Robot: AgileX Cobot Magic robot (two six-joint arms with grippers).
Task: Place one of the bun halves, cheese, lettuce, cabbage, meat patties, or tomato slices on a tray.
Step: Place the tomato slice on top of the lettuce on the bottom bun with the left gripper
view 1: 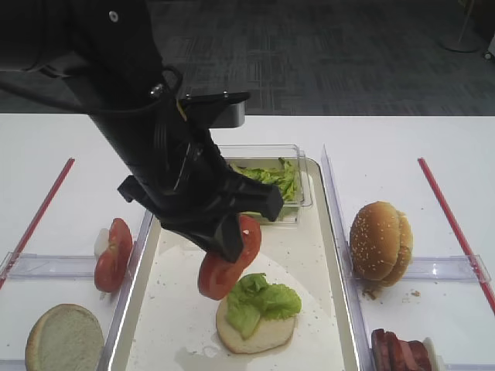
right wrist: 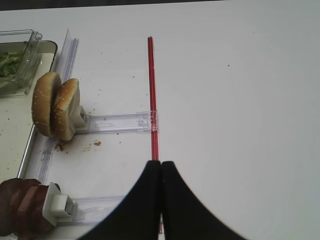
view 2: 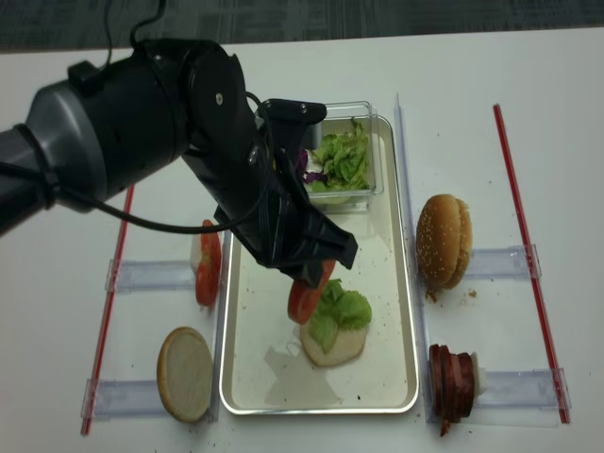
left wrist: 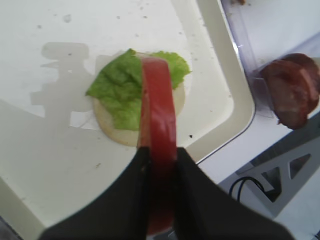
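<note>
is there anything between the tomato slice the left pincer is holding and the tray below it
Nothing blocks it. The left pincer grips the tomato slice on edge above the tray. Directly beneath lies only the bun half with lettuce on it, which looks like the landing spot rather than an obstacle.

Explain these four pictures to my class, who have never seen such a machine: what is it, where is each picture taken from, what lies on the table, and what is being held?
It is a robot with two arms, each ending in a claw. Two pictures look down from above; the other two come from cameras on the wrists. The left claw is shut on a tomato slice, held on edge above a bun half topped with lettuce on the tray. The right claw is shut and holds nothing, over bare table. Around the tray stand more tomato slices, another bun half, sesame buns, meat patties and a clear tub of greens.
</note>
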